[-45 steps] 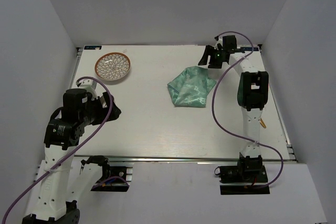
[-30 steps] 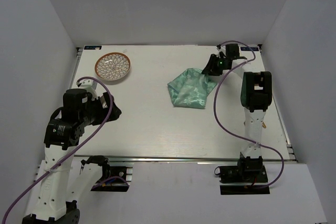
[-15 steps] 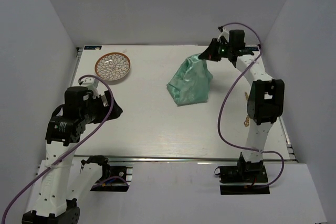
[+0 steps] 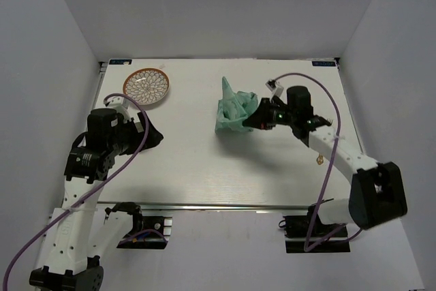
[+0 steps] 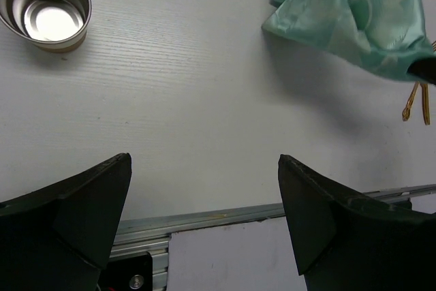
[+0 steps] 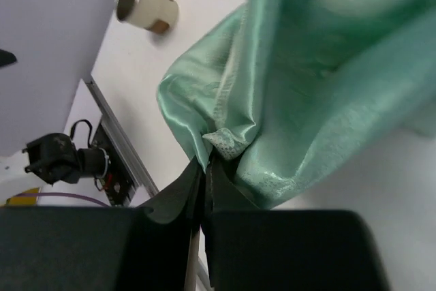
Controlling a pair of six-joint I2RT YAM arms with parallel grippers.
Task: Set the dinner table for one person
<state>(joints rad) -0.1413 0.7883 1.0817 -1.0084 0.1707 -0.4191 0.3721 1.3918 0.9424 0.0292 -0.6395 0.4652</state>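
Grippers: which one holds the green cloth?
The right gripper, shut on a fold of the green cloth; the left gripper hangs open, holding nothing.

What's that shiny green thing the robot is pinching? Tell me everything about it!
It is a green cloth, shiny like satin, with a faint woven pattern. It is crumpled and full of folds, not spread flat. The right gripper pinches one bunched edge, and a pointed corner sticks out. The rest seems to droop onto the white table, near its middle.
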